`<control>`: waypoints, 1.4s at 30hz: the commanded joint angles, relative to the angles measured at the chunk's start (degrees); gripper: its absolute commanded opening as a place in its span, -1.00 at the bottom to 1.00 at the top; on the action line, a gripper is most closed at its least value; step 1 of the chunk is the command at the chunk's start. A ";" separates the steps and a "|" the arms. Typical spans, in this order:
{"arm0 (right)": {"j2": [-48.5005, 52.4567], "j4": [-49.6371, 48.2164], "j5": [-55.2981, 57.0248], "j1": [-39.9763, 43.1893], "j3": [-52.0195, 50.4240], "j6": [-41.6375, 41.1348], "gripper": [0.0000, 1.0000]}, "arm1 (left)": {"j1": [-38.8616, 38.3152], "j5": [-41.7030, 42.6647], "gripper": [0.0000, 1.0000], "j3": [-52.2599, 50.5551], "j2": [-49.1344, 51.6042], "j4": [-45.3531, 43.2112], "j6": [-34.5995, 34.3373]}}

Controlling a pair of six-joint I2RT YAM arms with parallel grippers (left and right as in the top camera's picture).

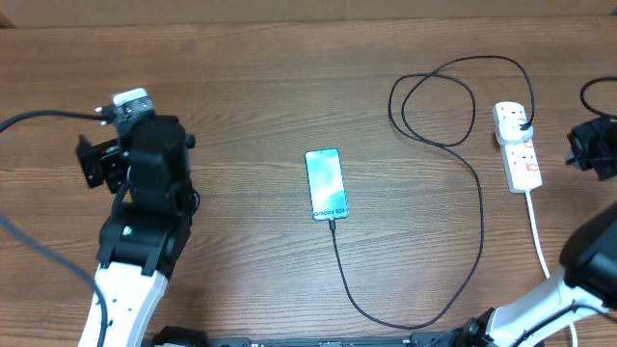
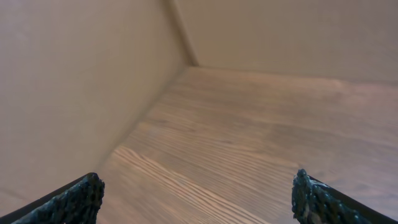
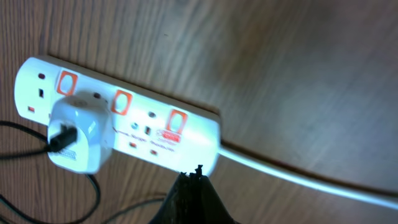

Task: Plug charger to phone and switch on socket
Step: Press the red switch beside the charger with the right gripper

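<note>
The phone [image 1: 326,183] lies flat mid-table with its light-blue screen lit. The charger's thin black cable [image 1: 479,222] runs from the phone's bottom edge, loops round the right side and ends at a white adapter [image 3: 78,134] plugged into the socket [image 1: 518,146]. The socket [image 3: 134,121] is a white strip with red-marked switches. My right gripper [image 3: 194,174] is shut and empty, its tips in the air well above the table; in the overhead view it [image 1: 590,146] is right of the socket. My left gripper [image 2: 199,199] is open and empty, far left, facing a wall corner.
The socket's thick white cord [image 1: 537,226] runs toward the table's front edge. The left arm [image 1: 145,193] stands over the left part of the table. Beige walls [image 2: 74,93] close off the table's far left corner.
</note>
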State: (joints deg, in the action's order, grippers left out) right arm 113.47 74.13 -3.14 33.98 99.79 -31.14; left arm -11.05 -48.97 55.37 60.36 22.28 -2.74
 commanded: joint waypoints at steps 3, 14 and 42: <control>5.01 -2.49 -7.39 -1.51 3.50 1.86 -0.92 | 2.45 -11.10 0.99 -0.15 -7.98 0.00 1.55; 7.15 -8.52 -4.55 -7.93 3.45 -0.96 -0.92 | 2.45 -12.90 0.99 -0.17 -6.80 0.39 1.49; 11.85 -11.98 -1.05 -8.11 3.41 -2.05 -0.92 | 6.45 -12.92 0.99 -0.33 -25.33 0.59 1.49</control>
State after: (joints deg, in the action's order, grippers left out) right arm 124.57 63.16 -3.57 25.91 101.69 -32.82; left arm -4.86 -60.73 55.35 36.95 22.92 -2.33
